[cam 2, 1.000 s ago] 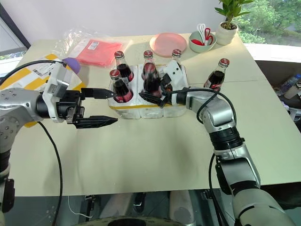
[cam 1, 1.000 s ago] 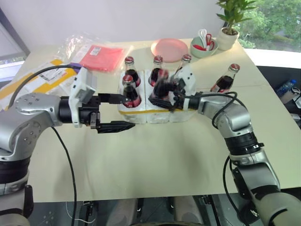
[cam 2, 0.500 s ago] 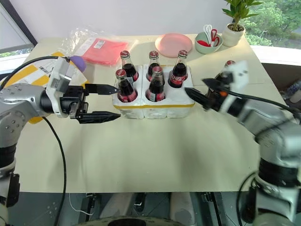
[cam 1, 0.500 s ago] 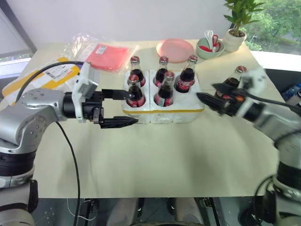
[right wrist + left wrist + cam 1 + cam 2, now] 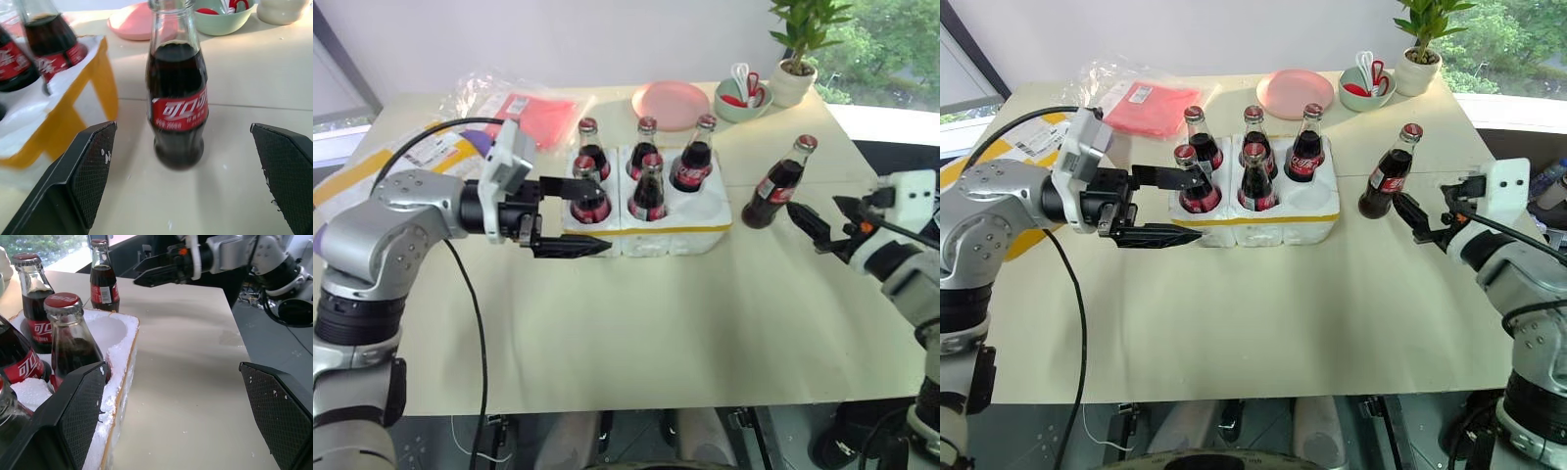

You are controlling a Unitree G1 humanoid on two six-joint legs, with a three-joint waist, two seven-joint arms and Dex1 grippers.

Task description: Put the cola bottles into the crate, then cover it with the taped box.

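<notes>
From the head views I see five dark glass cola bottles (image 5: 1255, 176) standing in the low white styrofoam crate (image 5: 1317, 211), my left gripper (image 5: 1167, 206) open at its left side, while my right wrist view shows the sixth red-labelled bottle (image 5: 178, 93) standing right of the crate between my right gripper's spread black fingers (image 5: 80, 171).

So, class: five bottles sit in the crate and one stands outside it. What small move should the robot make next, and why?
Probably ease the right pincer forward around the lone cola bottle. That bottle stands on the table beside the crate, whose front right hole is empty, and the pincer is open, facing the bottle, not yet around it.
</notes>
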